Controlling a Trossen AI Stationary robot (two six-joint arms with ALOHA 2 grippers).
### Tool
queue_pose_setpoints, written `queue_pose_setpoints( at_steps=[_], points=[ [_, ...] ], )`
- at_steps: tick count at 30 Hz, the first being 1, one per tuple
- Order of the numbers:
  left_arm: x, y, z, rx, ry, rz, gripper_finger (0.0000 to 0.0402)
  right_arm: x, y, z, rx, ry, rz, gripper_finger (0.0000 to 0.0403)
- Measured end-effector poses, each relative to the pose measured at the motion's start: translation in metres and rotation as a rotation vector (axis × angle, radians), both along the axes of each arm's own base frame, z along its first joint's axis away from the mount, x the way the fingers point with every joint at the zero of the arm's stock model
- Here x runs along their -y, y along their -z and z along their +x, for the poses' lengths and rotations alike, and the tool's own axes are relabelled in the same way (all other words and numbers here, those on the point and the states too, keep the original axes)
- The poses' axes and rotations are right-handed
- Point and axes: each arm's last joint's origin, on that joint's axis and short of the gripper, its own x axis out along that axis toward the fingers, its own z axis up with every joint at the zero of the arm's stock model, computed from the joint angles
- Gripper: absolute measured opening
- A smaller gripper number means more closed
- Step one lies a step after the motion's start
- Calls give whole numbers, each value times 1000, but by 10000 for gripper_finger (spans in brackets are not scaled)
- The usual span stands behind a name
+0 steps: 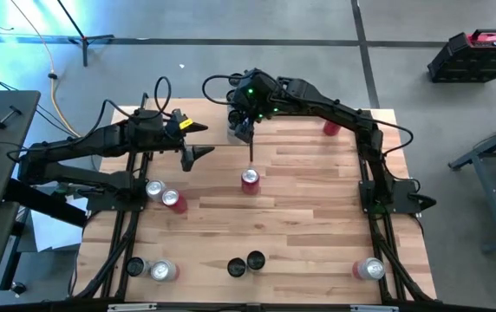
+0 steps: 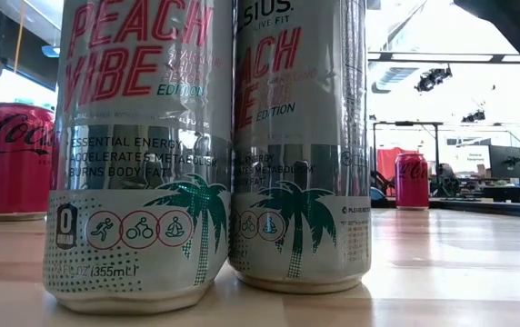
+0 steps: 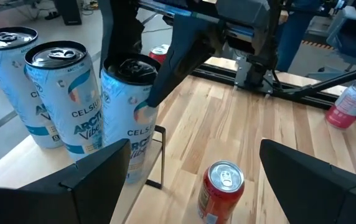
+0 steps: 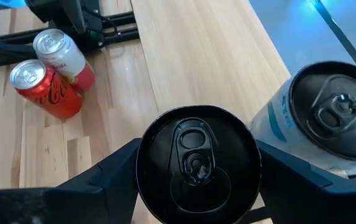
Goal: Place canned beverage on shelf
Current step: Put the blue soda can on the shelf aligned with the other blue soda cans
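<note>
A: Right gripper [image 1: 242, 130], where is it?
B: Far middle of the table [image 1: 317, 225], over the shelf [image 3: 10, 162]. The fingers [image 4: 109, 171] press on a black-topped can [image 4: 196, 165] from both sides, so it's pinching the can. In the left wrist view one finger lies against the can's upper side.

A: Is the can on the shelf?
B: It's upright at the shelf's right end, just beside a thin black post [image 3: 160, 155]. The base is hidden behind the left arm's finger, so can't tell if it rests on the board.

A: Anything else on the shelf?
B: Two Celsius cans [image 3: 60, 99], upright, in a row to the left of the held one, close together.

A: Left gripper [image 1: 198, 140]?
B: Left of the shelf, above the table. Fingers spread wide, nothing between them.

A: Other stuff on the table?
B: A red can [image 1: 249, 179] stands upright just nearer than the shelf, about table centre, apart from both grippers. A pair of cans [image 1: 163, 194], one silver-topped and one red, sits touching at the left side. Two Peach Vibe cans [image 2: 137, 154] stand side by side right in front of the low camera. More cans are at the near left corner, near right corner and far right edge.
</note>
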Motion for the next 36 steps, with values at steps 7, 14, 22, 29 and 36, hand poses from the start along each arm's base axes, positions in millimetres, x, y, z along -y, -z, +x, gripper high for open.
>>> queue_pose_setpoints(
  at_steps=[7,14,22,29,36],
  points=[
    [1,0,0,-3,19,-8,349,1,1,2,3,2,-5,261],
    [1,1,0,-7,24,-2,349,1,2,3,9,1,-8,262],
    [1,0,0,-6,24,0,349,2,1,3,12,2,-10,262],
    [1,0,0,-6,24,0,349,2,0,3,14,9,-3,262],
    [1,0,0,-6,24,0,349,2,0,3,14,11,-3,262]
  ],
)
